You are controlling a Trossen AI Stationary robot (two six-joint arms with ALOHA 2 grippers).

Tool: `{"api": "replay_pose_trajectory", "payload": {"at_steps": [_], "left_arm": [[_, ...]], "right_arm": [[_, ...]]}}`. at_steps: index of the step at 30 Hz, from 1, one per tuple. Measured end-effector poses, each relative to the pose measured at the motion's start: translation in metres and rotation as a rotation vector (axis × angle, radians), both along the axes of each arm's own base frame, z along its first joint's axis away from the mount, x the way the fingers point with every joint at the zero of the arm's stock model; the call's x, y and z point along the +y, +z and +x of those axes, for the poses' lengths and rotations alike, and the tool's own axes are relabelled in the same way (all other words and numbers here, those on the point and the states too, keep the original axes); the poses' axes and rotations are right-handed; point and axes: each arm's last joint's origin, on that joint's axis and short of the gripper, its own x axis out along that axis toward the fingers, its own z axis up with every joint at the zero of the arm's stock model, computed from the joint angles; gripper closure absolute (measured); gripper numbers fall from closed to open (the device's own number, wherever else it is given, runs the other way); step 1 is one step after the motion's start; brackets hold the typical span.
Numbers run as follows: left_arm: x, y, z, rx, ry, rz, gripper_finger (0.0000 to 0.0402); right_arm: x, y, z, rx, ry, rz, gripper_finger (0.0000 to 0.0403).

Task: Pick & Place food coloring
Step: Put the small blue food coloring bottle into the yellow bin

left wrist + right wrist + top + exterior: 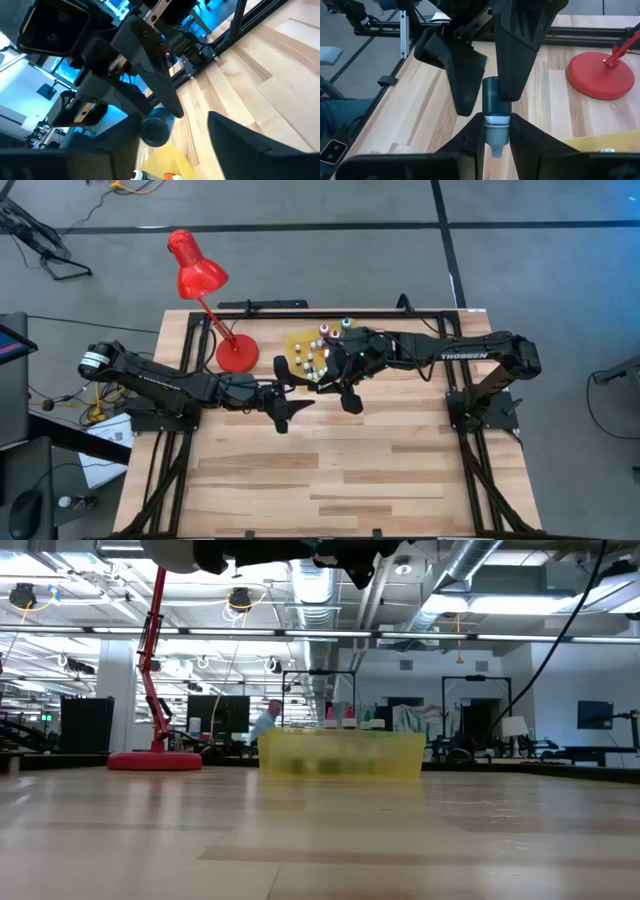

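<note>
Wood table [330, 480], mid-frame: right gripper [496, 131] pinches a dark bottle [495, 102], left gripper [485, 70] half-open around it; early release drops it.

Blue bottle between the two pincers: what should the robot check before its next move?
1. Right pincer shut on the blue bottle at its cap end: ok.
2. Left pincer has a finger on each side of the bottle: ok.
3. Left pincer gripping the bottle: not ok, a gap shows.
4. Bottle held up off the table: ok.
5. Cap screwed on tight: cannot tell.
</note>
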Motion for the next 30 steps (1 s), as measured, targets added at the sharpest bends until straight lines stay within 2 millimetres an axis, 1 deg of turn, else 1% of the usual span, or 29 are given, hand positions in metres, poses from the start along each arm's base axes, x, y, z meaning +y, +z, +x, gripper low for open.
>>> {"api": "replay_pose_trajectory", "payload": {"at_steps": [9, 13, 16, 21, 26, 28, 30], "left_arm": [[0.004, 0.0004, 0.0006, -0.004, 0.02, -0.017, 0.0306], [0.0078, 0.0002, 0.0011, -0.007, 0.031, -0.041, 0.0343], [0.0093, 0.0002, 0.0015, -0.009, 0.013, -0.066, 0.035], [0.0082, 0.0003, 0.0017, -0.008, -0.035, -0.08, 0.0336], [0.0081, 0.0003, 0.0017, -0.012, -0.034, -0.103, 0.0345], [0.0081, 0.0002, 0.0018, -0.013, -0.032, -0.114, 0.0347], [0.0081, 0.0001, 0.0019, -0.014, -0.032, -0.12, 0.0346]], "right_arm": [[0.001, 0.0, -0.0002, 0.0, 0.023, 0.015, 0.0336], [0.0005, 0.0, -0.0003, 0.001, 0.022, 0.015, 0.0336], [0.0006, -0.0002, -0.0004, 0.004, 0.024, 0.017, 0.0336], [0.001, -0.0003, -0.0005, 0.005, 0.027, 0.02, 0.0336], [0.0007, -0.0008, -0.0009, 0.011, 0.026, 0.02, 0.0335], [0.0006, -0.001, -0.0009, 0.013, 0.022, 0.017, 0.0325], [-0.0012, -0.0014, -0.0012, 0.018, 0.014, 0.014, 0.0305]]}}
